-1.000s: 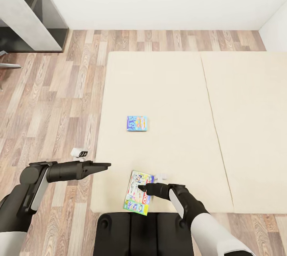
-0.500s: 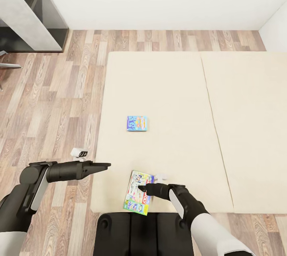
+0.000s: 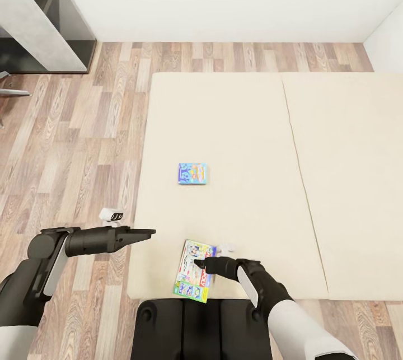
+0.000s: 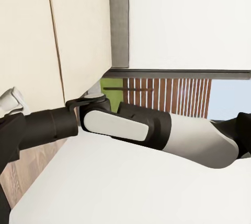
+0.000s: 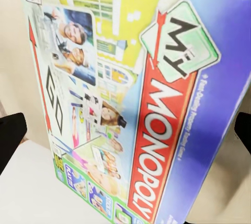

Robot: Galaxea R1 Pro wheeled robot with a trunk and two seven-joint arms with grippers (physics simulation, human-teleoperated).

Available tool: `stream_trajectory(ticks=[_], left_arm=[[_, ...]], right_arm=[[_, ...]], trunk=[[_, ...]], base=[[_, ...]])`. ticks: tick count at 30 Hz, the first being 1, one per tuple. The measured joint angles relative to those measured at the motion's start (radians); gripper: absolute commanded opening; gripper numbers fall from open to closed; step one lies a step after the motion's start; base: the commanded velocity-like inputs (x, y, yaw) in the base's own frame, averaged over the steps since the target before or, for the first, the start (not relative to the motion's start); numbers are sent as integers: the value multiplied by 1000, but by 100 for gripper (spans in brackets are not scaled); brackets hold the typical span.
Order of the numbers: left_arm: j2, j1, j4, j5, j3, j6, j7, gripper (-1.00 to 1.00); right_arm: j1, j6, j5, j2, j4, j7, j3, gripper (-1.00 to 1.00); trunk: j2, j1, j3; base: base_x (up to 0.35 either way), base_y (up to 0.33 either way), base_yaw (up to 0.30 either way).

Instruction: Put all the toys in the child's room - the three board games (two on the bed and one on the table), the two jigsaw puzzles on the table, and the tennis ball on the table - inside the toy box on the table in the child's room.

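Your right hand (image 3: 199, 264) is hovering over the near board game (image 3: 193, 270), fingers spread wide on either side of the box, nothing gripped yet. Nothing is changing across the last second; you are holding position, so the pickup is stalling. The second board game (image 3: 192, 173) is lying farther up the bed (image 3: 252, 141). Your left hand (image 3: 150, 232) is idling beside the bed edge; I cannot tell its opening.

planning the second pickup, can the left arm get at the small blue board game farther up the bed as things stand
Probably yes. The small blue board game lies alone on the bed, with nothing around it. The left gripper hovers at the bed's near-left edge, bare mattress between them, but the reach forward looks long.
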Motion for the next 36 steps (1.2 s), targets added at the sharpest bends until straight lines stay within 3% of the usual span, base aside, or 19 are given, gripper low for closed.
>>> stream_trajectory(ticks=[36], left_arm=[[0,0,0,0,0,0,0,100]], right_arm=[[1,-5,0,0,0,0,0,100]], trunk=[[0,0,0]], base=[[0,9,22]])
